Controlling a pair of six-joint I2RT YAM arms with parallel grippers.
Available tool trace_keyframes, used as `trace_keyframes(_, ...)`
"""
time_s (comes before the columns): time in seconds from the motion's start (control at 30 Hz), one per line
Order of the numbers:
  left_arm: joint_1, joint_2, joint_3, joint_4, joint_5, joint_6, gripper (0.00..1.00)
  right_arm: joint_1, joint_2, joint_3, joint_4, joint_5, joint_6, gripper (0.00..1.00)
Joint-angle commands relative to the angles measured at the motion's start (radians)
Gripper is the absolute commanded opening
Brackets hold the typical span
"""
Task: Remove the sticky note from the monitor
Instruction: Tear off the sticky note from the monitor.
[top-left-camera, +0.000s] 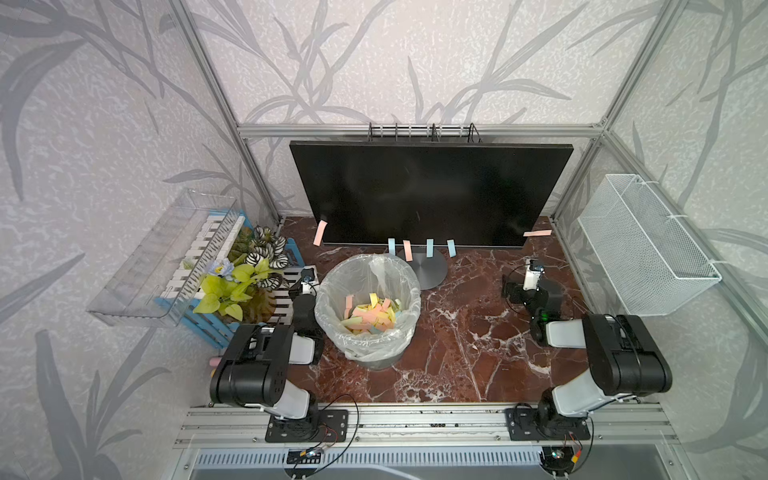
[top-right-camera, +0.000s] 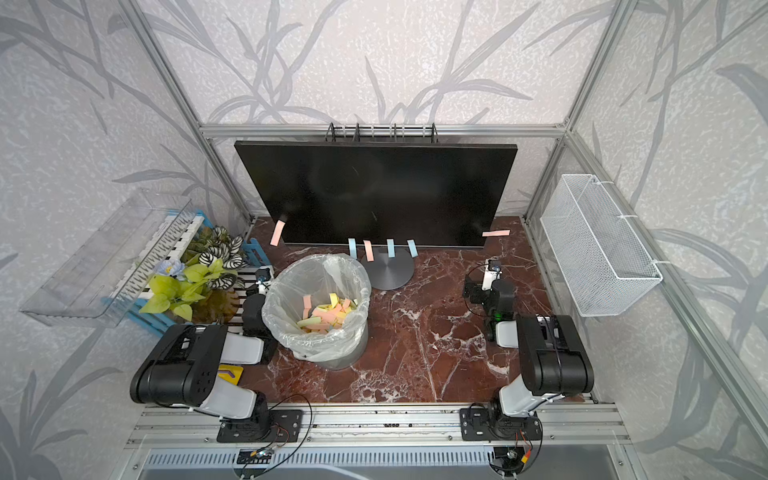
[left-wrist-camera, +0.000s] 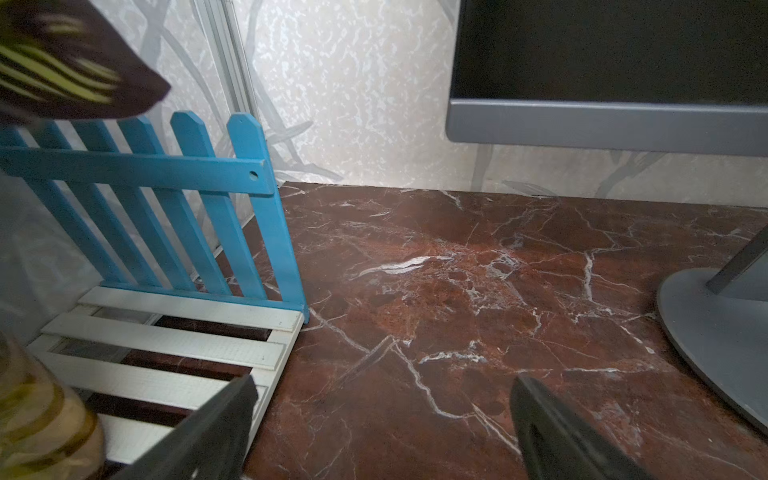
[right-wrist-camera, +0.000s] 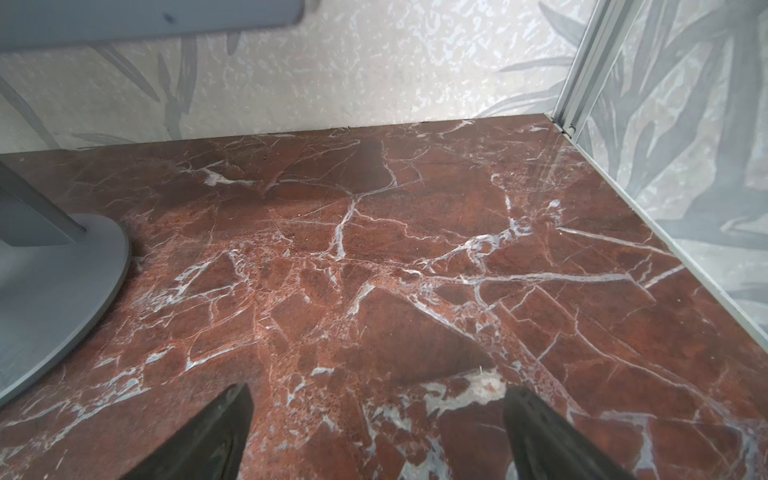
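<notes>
While left and right jaws gaped wide and empty above the surface (top-left-camera: 457, 332), sticky notes (top-left-camera: 429, 247) hung from the lower edge of the monitor (top-left-camera: 428, 191), ahead and above them. A careless pinch could tear paper or rock that monitor!

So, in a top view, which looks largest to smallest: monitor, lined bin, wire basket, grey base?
Largest: monitor.
Then lined bin and wire basket, which look alike; the basket hangs higher, nearer the camera, so I leave them unranked.
Smallest: grey base, partly hidden behind the bin.
</notes>
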Motion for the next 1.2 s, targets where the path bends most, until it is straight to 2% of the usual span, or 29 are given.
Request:
trace_keyframes(0.0, 0.0, 0.0, 0.009, 0.009, 0.009, 0.012, 1.0, -0.002, 0.003, -0.002, 0.025, -0.005, -0.001, 0.99)
trace_keyframes(0.6, 0.001, 0.0, 0.013, 0.005, 0.009, 0.013, 1.0, -0.009, 0.004, -0.002, 0.026, -0.019, 0.004, 0.99)
trace_keyframes(0.7, 0.002, -0.024, 0.009, -0.007, 0.055, 0.032, 1.0, -0.009, -0.022, -0.006, 0.015, -0.002, 0.013, 0.99)
trace_keyframes(0.77, 0.0, -0.072, 0.029, -0.099, 0.076, 0.04, 1.0, -0.01, -0.085, 0.009, -0.068, 0.017, 0.019, 0.99)
trace_keyframes(0.83, 0.0, -0.141, 0.074, -0.261, 0.049, 0.021, 1.0, -0.009, -0.161, 0.04, -0.207, 0.031, 0.035, 0.99)
trace_keyframes(0.93, 0.0, -0.234, 0.106, -0.416, -0.003, -0.017, 1.0, -0.009, -0.272, 0.093, -0.435, 0.018, 0.073, 0.99)
trace_keyframes(1.17, -0.006, -0.507, 0.077, -0.714, -0.125, -0.206, 1.0, -0.009, -0.461, 0.168, -0.75, -0.036, 0.168, 0.99)
